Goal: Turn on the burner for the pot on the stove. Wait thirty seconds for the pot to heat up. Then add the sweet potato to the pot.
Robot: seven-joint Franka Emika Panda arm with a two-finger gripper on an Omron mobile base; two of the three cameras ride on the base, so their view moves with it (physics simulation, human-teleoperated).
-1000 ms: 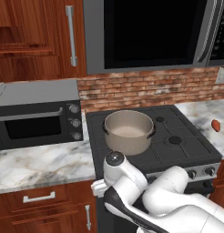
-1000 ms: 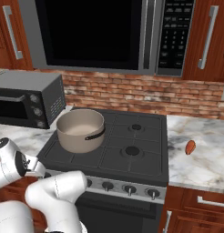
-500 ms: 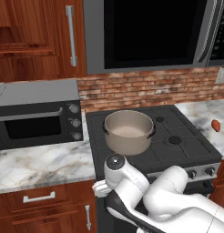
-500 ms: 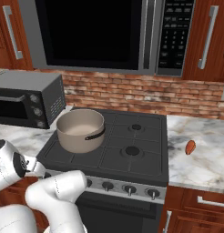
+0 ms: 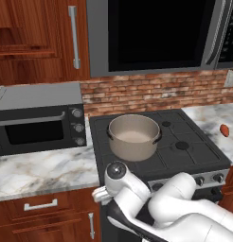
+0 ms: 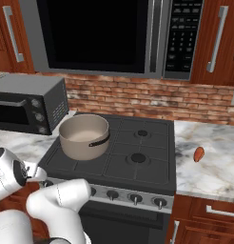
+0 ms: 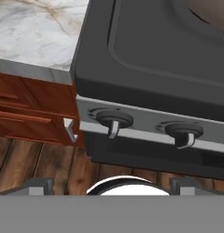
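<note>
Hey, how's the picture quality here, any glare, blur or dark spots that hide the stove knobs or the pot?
Left base view: even, flat rendered light, the pot sharp, its pale inside readable. Right base view: no glare, the sweet potato small but crisp on the marble counter. Hand view: two knobs clear, wood floor slightly soft.

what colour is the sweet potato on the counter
Reddish-orange; the sweet potato shows best in the right base view, lying on the marble counter.
</note>
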